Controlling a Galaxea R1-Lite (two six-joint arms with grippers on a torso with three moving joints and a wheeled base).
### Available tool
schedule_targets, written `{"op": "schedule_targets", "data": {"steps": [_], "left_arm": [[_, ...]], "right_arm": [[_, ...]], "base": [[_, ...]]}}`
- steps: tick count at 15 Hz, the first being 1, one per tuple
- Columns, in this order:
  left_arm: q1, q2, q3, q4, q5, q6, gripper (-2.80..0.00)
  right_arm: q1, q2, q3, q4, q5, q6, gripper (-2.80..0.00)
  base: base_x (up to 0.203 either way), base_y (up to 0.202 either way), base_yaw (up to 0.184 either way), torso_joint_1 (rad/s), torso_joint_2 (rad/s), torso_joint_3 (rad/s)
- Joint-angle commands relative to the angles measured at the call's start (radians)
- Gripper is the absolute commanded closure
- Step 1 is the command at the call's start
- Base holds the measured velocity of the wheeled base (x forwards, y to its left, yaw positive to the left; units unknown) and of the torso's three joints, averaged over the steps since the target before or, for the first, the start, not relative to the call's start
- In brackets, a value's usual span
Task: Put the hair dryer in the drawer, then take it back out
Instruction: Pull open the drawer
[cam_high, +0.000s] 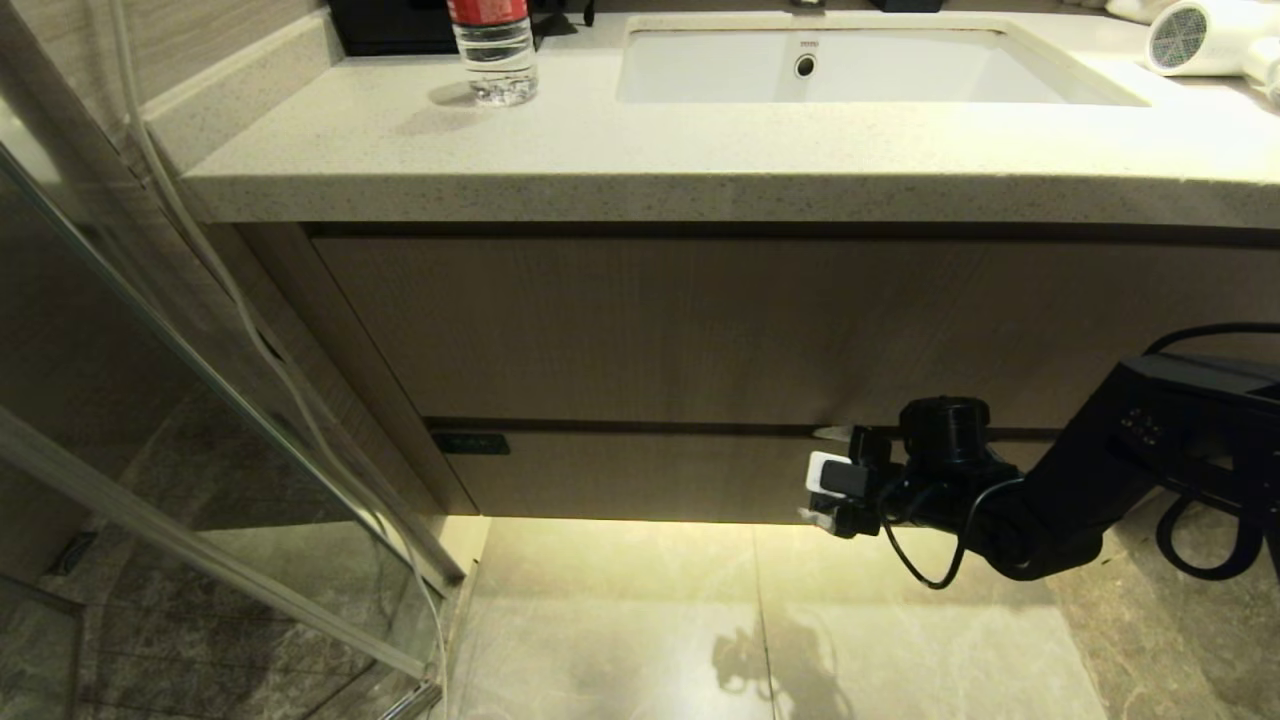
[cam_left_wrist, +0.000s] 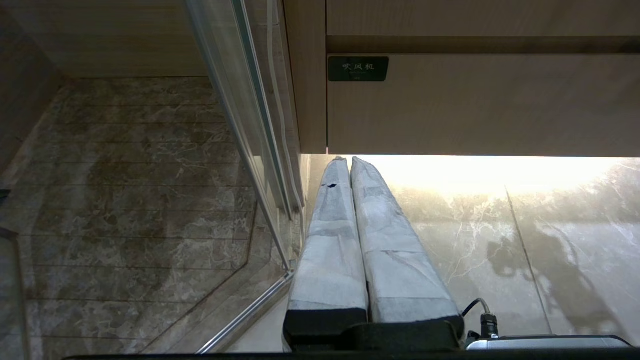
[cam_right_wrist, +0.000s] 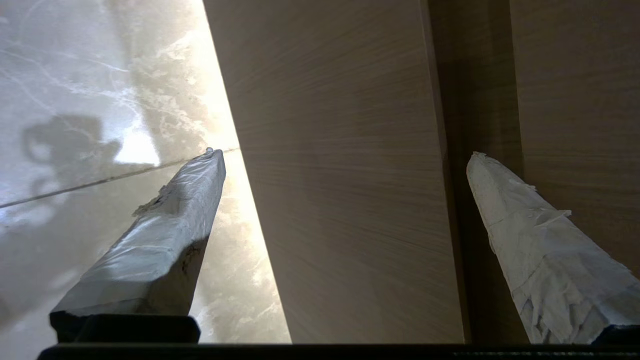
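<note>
Reaching in from the right of the head view, the right gripper (cam_high: 822, 478) is level with the front of the drawer (cam_high: 640, 480), which sits closed at the bottom of the vanity. Its fingers (cam_right_wrist: 165, 220) stand wide apart with nothing between them; in the right wrist view one finger lies over the lit floor below the drawer's lower edge and the other (cam_right_wrist: 525, 235) over the dark seam at its upper edge, so the drawer front (cam_right_wrist: 350, 190) fills the gap between them. Whether either fingertip touches the wood I cannot tell.

The hair dryer (cam_high: 1205, 38) lies on the desk (cam_high: 600, 150) at the far right corner, right of the sink (cam_high: 850, 70), its round mesh grille facing left. It is well apart from the drawer and from the right gripper. A clear water bottle (cam_high: 495, 50) with a red label stands on the desk to the left of the sink.

Above the drawer is a taller wood-grain panel (cam_high: 760, 330). A small dark label (cam_left_wrist: 358, 68) sits at the left end of the drawer front.

The left gripper (cam_left_wrist: 345, 160) shows only in the left wrist view, low near the left end of the vanity beside a glass shower partition (cam_left_wrist: 250, 150), its fingers (cam_left_wrist: 330, 240) pressed together and empty. The marble floor (cam_high: 760, 620) under the vanity glows from a light strip.
</note>
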Motion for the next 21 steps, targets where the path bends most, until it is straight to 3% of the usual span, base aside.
{"op": "schedule_targets", "data": {"steps": [1,21], "left_arm": [[0.0,0.0,0.0,0.0,0.0,0.0,0.0],[0.0,0.0,0.0,0.0,0.0,0.0,0.0]], "right_arm": [[-0.004,0.022,-0.001,-0.037,0.002,-0.006,-2.8],[-0.01,0.129,-0.072,-0.144,0.002,-0.007,-2.8]], "base": [[0.0,0.0,0.0,0.0,0.0,0.0],[0.0,0.0,0.0,0.0,0.0,0.0]]}}
